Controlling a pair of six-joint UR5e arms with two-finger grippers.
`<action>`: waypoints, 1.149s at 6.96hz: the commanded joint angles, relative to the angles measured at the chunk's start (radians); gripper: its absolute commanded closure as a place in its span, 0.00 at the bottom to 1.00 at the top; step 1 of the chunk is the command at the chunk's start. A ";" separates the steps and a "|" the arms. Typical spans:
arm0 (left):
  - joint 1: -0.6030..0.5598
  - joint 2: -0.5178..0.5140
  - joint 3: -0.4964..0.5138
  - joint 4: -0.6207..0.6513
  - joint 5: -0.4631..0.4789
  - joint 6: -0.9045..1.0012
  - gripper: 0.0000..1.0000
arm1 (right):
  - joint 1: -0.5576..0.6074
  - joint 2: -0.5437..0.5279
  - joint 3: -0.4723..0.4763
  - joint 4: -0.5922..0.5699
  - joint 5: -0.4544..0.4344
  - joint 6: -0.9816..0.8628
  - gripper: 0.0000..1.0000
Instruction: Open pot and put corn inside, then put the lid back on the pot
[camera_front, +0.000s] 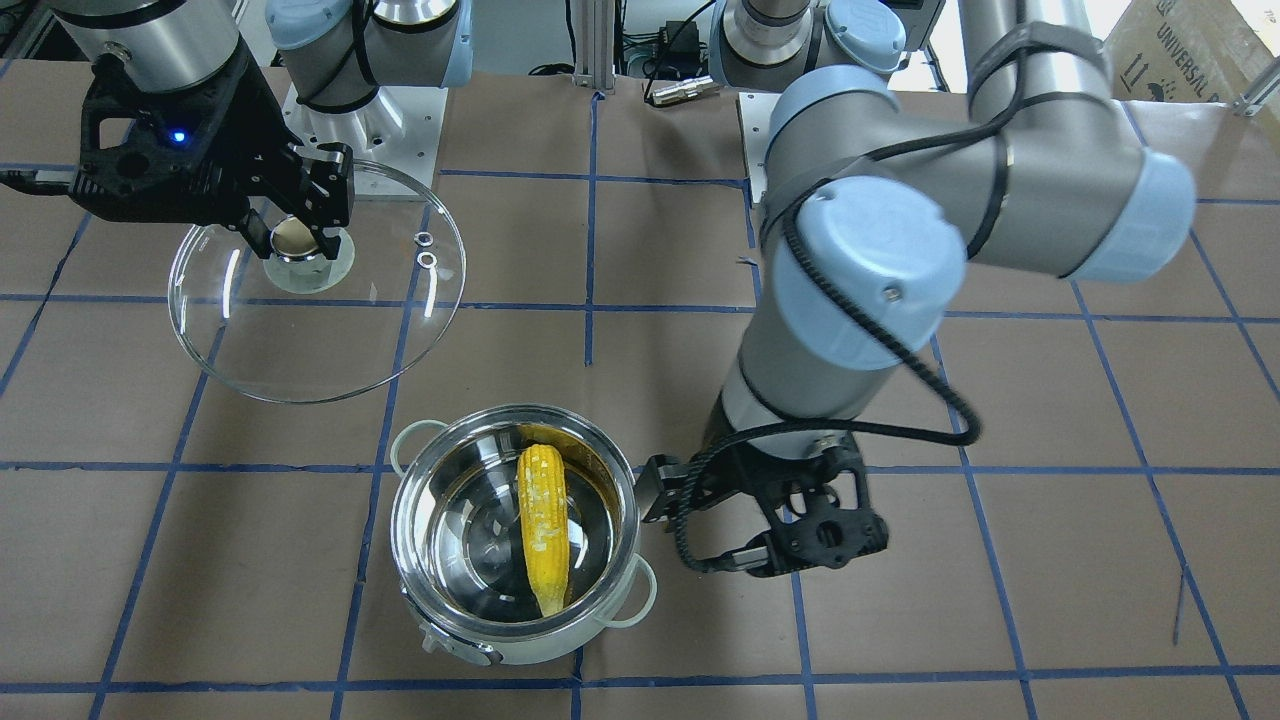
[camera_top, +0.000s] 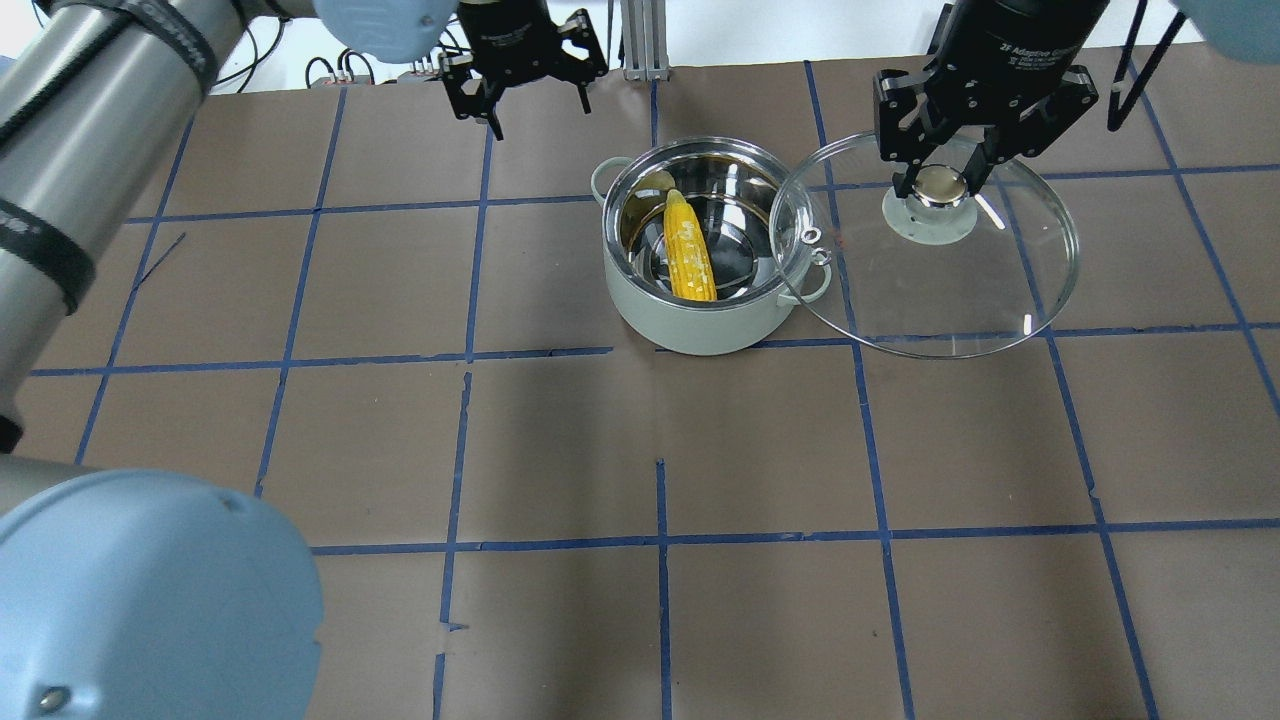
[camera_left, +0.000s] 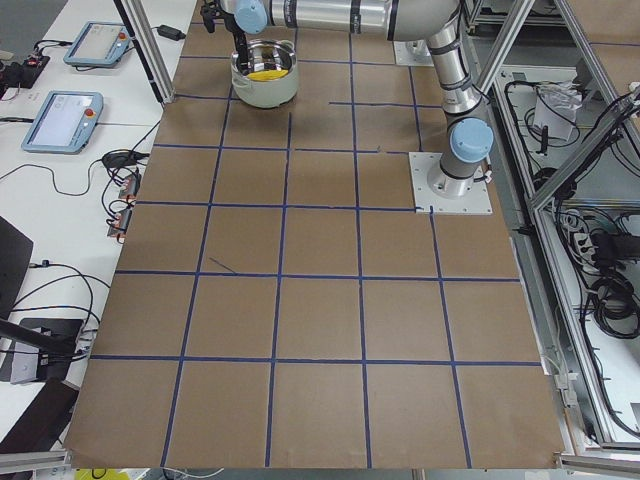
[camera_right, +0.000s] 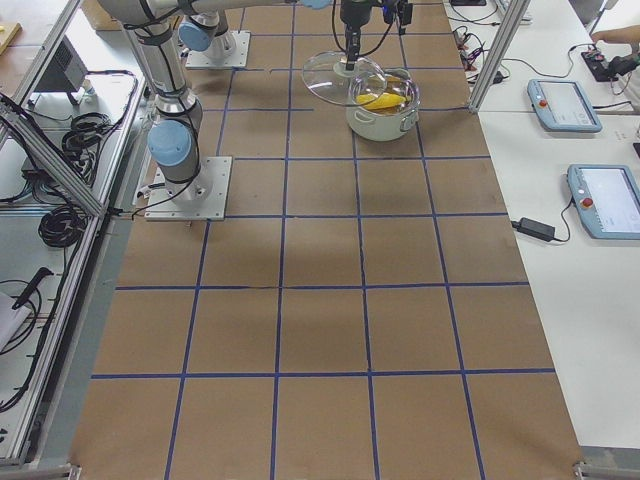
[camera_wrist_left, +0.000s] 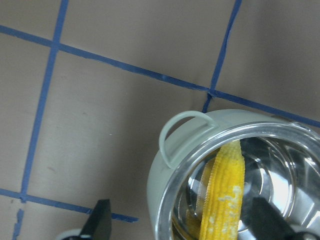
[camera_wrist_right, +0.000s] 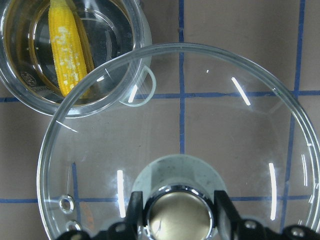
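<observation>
The pot (camera_top: 700, 318) stands open on the brown table with the corn (camera_top: 688, 252) lying inside it, tip toward the far side. My right gripper (camera_top: 940, 185) is shut on the knob of the glass lid (camera_top: 960, 290) and holds it raised beside the pot, its edge overlapping the pot's rim. In the right wrist view the lid (camera_wrist_right: 200, 125) covers part of the pot (camera_wrist_right: 20, 95) and the corn (camera_wrist_right: 67, 47). My left gripper (camera_top: 525, 95) is open and empty, beside the pot's handle. The front view shows the pot (camera_front: 420, 560), the corn (camera_front: 545, 525) and the lid (camera_front: 320, 330).
The table is brown paper with a blue tape grid. My left arm's elbow (camera_front: 870, 270) hangs over the table near the pot. Arm base plates (camera_left: 450, 185) sit at the robot's side. Teach pendants (camera_right: 605, 200) lie on the white side table.
</observation>
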 joint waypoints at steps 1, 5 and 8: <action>0.126 0.116 -0.115 -0.046 0.004 0.203 0.00 | 0.005 0.000 -0.001 -0.011 0.002 0.000 0.65; 0.203 0.318 -0.381 -0.020 0.068 0.297 0.00 | 0.022 0.023 0.001 -0.067 0.049 0.005 0.65; 0.202 0.346 -0.411 -0.020 0.058 0.296 0.00 | 0.047 0.032 -0.004 -0.067 0.049 0.003 0.65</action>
